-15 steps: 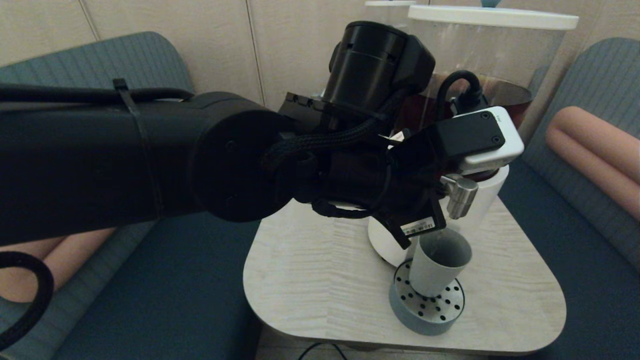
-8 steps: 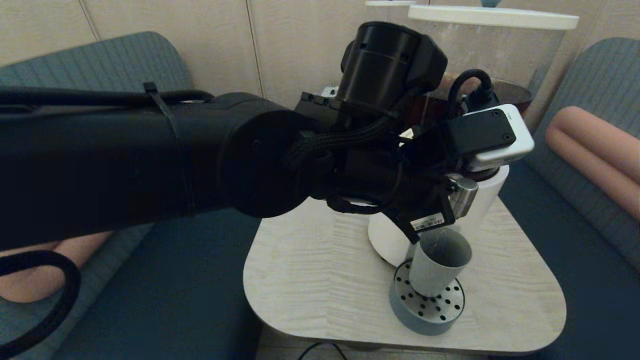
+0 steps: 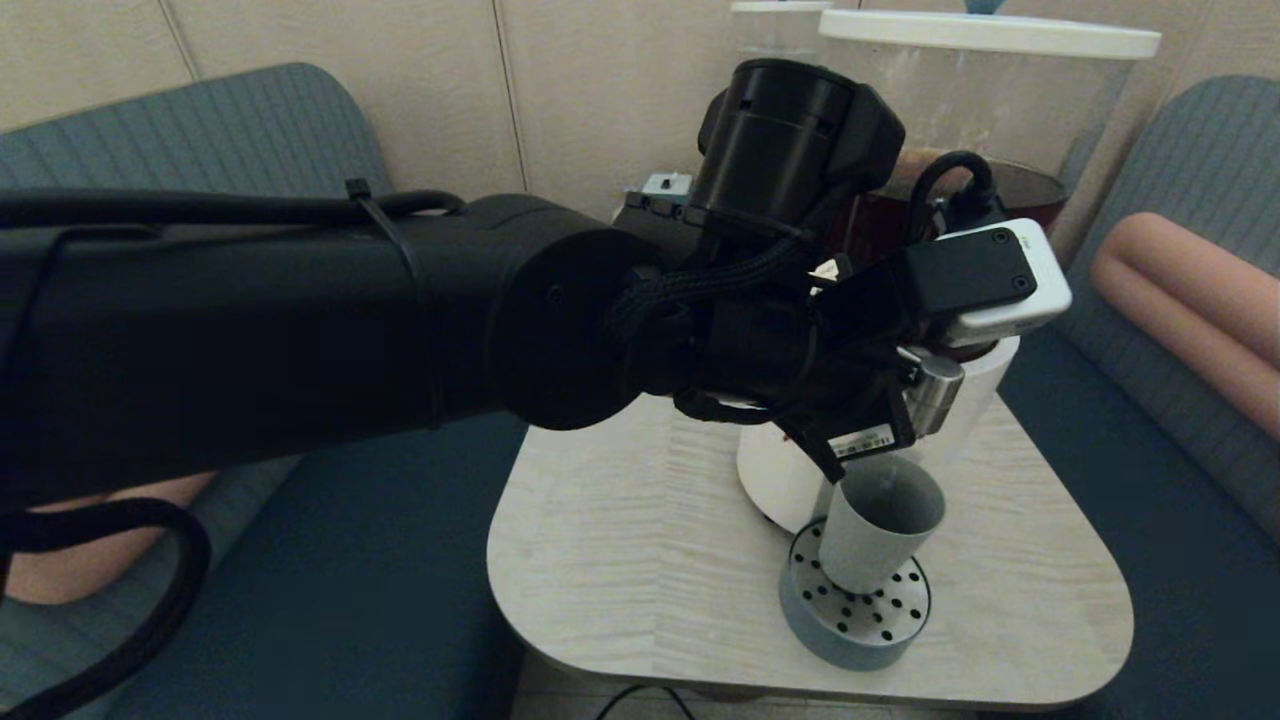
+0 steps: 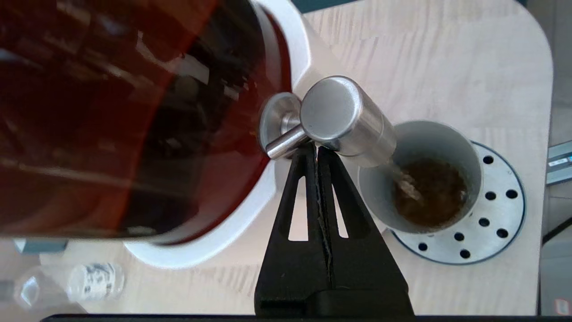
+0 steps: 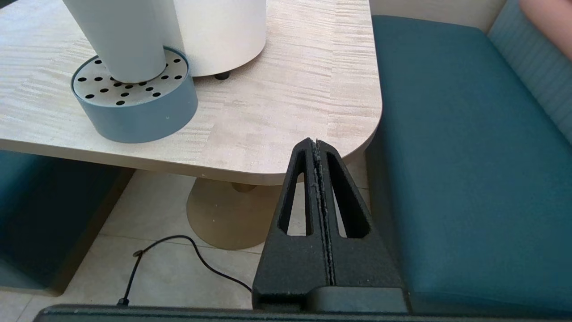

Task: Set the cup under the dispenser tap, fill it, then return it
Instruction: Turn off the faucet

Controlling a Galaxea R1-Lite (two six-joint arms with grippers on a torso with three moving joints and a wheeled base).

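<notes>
The grey-blue cup (image 3: 878, 520) (image 4: 418, 179) stands on the round perforated drip tray (image 3: 860, 610) (image 4: 496, 210), under the steel dispenser tap (image 3: 935, 392) (image 4: 346, 118). A thin stream runs from the nozzle, and brown liquid lies in the cup's bottom. My left gripper (image 4: 313, 150) is shut, its tips pressed against the tap beside its stem. The gripper shows at the tap in the head view. My right gripper (image 5: 315, 145) is shut and empty, held by the table's near right corner. The cup's lower wall (image 5: 120, 40) shows in the right wrist view.
The big dispenser (image 3: 985, 120) with dark brown liquid (image 4: 111, 112) stands on a white base (image 4: 214, 237) at the back of the small wooden table (image 3: 640, 560). A small clear bottle (image 4: 89, 281) stands beside it. Blue benches (image 5: 460, 156) flank the table. A cable (image 5: 178, 250) lies on the floor.
My left arm has shifted a little to the right, keeping the gripper at the tap. The cup has stayed on the drip tray.
</notes>
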